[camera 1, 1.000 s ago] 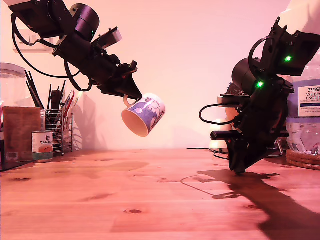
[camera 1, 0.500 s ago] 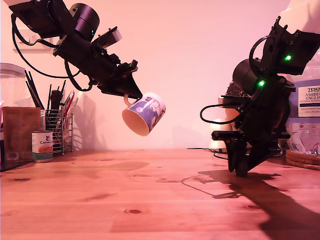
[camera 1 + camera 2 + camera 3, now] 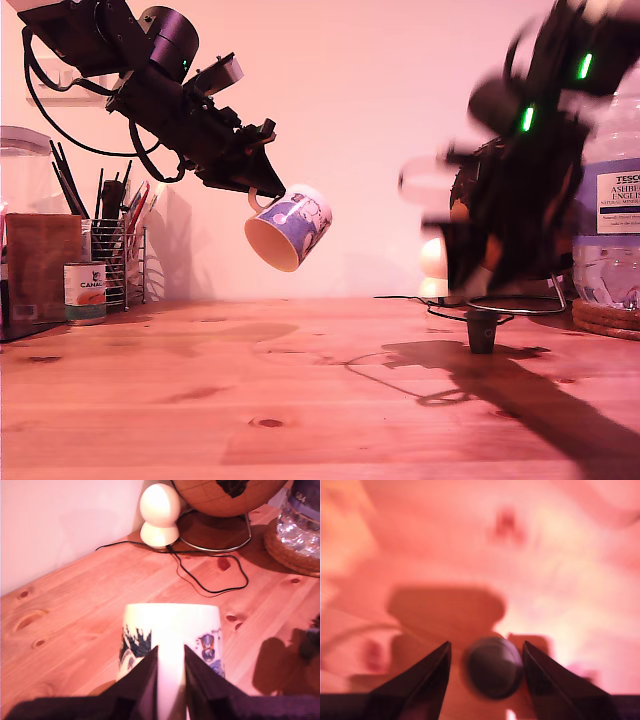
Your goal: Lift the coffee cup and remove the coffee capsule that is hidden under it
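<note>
The first half looks done. My first gripper (image 3: 262, 186) has the coffee cup (image 3: 289, 229) clamped by its handle and holds it high above the table (image 3: 250, 400), tilted with its mouth turned down toward the exterior view's left. In the first wrist view the two fingers (image 3: 148, 680) press together around the handle, with the cup's cream wall just beyond them.

What is left is the removal. The coffee capsule (image 3: 482, 331) stands bare on the wood at the exterior view's right, wide rim up, nothing covering it. My second gripper (image 3: 470, 275) is a blur just above it in the exterior view, so I judge it is in motion. In the second wrist view its jaws stand apart with the dark capsule (image 3: 493, 666) between them, not gripped. I judge the capsule has not been taken away yet.

The table is knotty pine, flat and bare in the middle. A globe (image 3: 225, 495) on a wire stand and a white two-ball lamp (image 3: 159, 516) with a black cable (image 3: 210, 582) sit at the back. A large water bottle (image 3: 612, 235) stands at the exterior view's right. A small tin (image 3: 84, 292) and a wire pen holder (image 3: 118, 262) sit at its left.
</note>
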Available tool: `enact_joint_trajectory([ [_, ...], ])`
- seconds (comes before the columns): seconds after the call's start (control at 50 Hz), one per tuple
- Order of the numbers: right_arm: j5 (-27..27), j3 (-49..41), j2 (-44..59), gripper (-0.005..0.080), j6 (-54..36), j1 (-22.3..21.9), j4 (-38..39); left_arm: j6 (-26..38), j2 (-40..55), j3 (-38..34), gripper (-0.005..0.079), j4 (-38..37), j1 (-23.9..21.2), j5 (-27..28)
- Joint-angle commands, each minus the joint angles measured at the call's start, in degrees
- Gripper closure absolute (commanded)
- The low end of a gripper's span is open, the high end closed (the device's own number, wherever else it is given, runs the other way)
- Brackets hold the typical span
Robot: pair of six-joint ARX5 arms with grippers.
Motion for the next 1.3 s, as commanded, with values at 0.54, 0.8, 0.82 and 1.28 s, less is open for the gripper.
enact_joint_trajectory([
  [0.54, -1.62, 0.22, -16.92, 0.0763, 0.11, 3.63, -7.82, -1.92, 0.57, 0.26, 0.0764, 2.32, 0.11, 2.84],
  [0.8, -1.42, 0.20, -27.21, 0.0763, 0.15, 7.56, -11.74, -3.74, 0.57, 0.22, 0.0764, 1.18, 0.28, 5.42],
  [0.82, -1.42, 0.20, -27.76, 0.0763, 0.15, 7.78, -12.09, -3.74, 0.57, 0.22, 0.0764, 1.33, 0.28, 5.75],
  [1.28, -1.31, 0.20, -29.88, 0.0763, 0.15, 9.97, -15.78, -4.85, 0.57, 0.22, 0.0764, 10.19, 0.28, 11.37],
])
